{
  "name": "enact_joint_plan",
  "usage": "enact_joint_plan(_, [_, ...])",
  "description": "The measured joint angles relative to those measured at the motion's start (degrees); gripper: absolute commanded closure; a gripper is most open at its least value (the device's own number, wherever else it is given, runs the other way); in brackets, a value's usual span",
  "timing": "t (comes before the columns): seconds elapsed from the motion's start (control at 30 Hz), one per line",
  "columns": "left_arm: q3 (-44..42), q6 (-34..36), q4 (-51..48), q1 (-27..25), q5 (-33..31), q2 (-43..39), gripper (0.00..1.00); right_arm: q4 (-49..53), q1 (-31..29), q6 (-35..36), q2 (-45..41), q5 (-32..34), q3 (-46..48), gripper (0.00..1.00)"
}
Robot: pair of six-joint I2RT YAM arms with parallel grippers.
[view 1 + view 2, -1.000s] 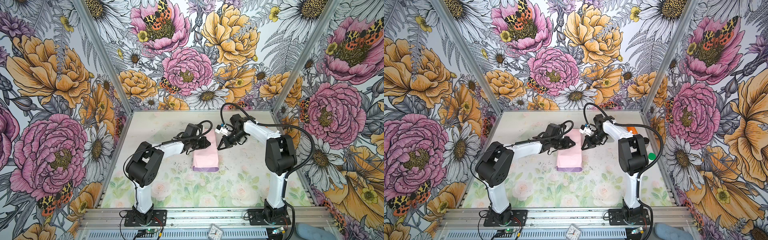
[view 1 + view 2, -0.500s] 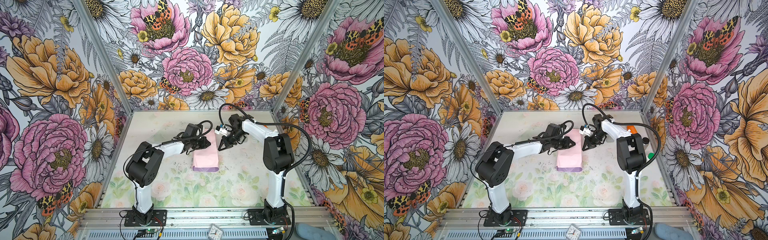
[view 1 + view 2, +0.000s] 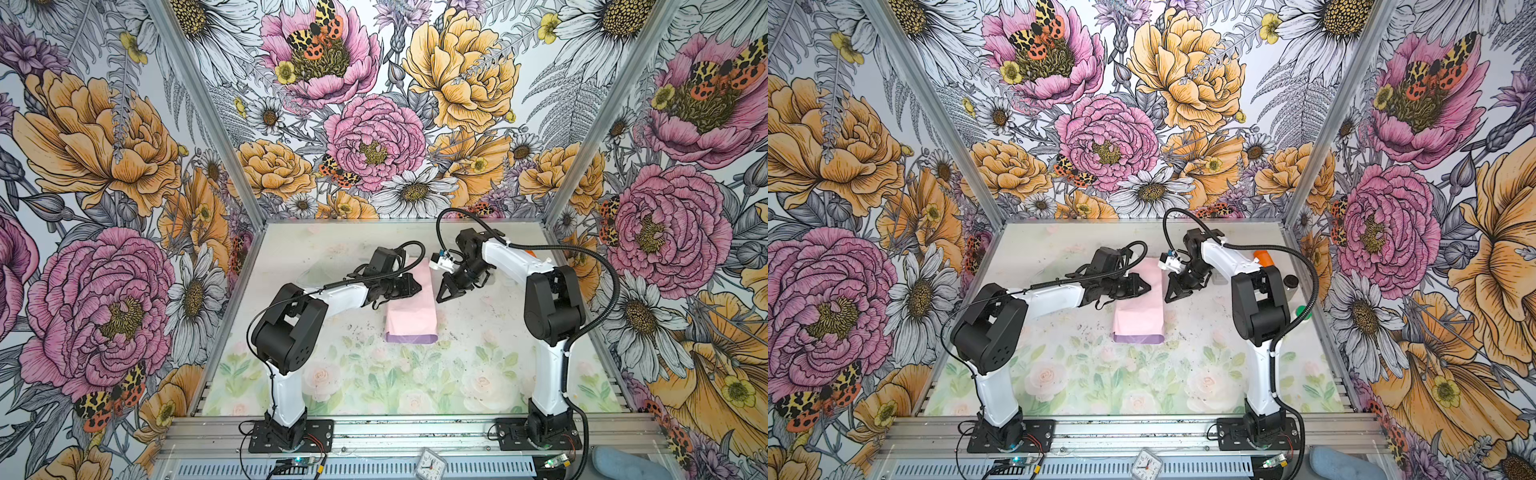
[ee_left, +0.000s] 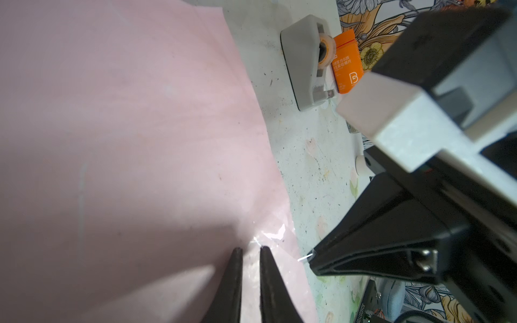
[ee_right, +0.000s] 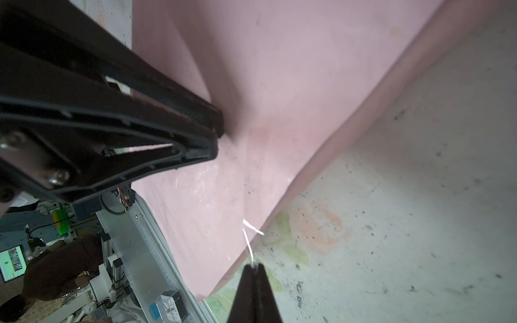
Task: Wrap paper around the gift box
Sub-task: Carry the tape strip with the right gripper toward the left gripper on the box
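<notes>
Looking through the right wrist camera, I saw the right hand (image 5: 253,265) pressed fully together, its tips pinching the end of a thin strip of clear tape (image 5: 249,237) whose other end lay on the paper (image 5: 279,84). The left hand (image 4: 249,249) was only slightly spread, with a narrow gap between its fingers. Both of its tips rested on the pale pink face of the paper, right at the glossy patch where the tape sat, and I could make out nothing gripped between them. The two hands were near each other but apart, the right one just beside the paper's right edge.

In both top views the paper lay folded into a long pink packet in the middle of the surface (image 3: 478,332), with a lilac strip along its near end. The gift box was hidden from me; only paper showed there.

Beyond that right edge the surface was bare and speckled as far as a grey tape dispenser (image 4: 302,64), with an orange carton (image 4: 347,64) just behind it. The near half of the surface in front of the packet lay open, and so did the stretch to its left.

The left arm reached low from its base, forearm close to level, with the hand pointing across the packet's far part. The right arm was folded at a raised elbow, and its hand angled down towards the packet
</notes>
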State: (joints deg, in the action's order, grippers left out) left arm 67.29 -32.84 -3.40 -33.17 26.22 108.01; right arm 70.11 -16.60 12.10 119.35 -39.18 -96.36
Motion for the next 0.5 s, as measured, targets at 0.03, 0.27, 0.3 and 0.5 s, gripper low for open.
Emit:
enact_joint_plan(0.03, [0.0,0.0,0.0,0.0,0.0,0.0,0.84,0.0,0.0,0.0,0.2,0.1,-0.2,1.00])
enact_joint_plan(0.27, [0.0,0.0,0.0,0.0,0.0,0.0,0.84,0.0,0.0,0.0,1.4,0.5,-0.2,1.00])
enact_joint_plan(0.3, [0.0,0.0,0.0,0.0,0.0,0.0,0.84,0.0,0.0,0.0,1.4,0.6,-0.2,1.00])
enact_joint_plan(0.5, [0.2,0.0,-0.3,0.0,0.0,0.0,0.84,0.0,0.0,0.0,1.5,0.7,-0.2,1.00])
